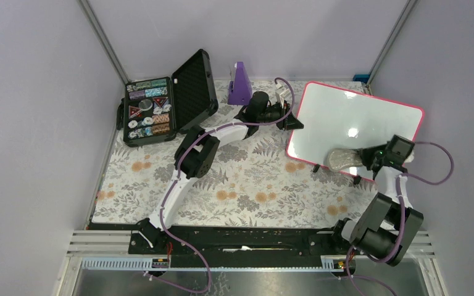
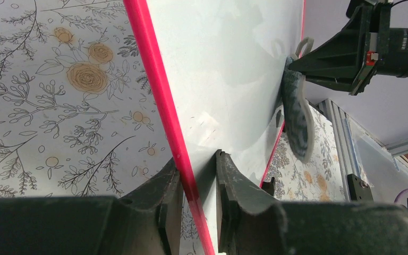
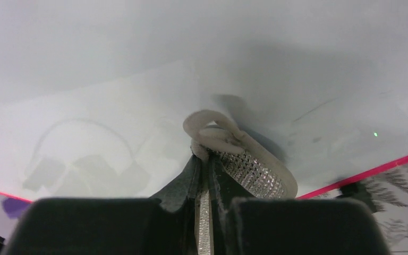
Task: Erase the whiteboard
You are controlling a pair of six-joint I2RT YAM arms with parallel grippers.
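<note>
We hold the whiteboard [image 1: 352, 120] — stiff, likely slick — by its frame: left gripper [image 2: 196, 162] clamped, right gripper [image 3: 206, 158] pinching the sponge [image 3: 247, 167].

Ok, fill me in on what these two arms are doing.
The left claw is clamped on the pink edge of the whiteboard, steadying it. The right claw grips a grey sponge and presses it against the board's face near its lower edge. The face looks mostly clean, with only faint marks showing by the sponge in the right wrist view.
</note>
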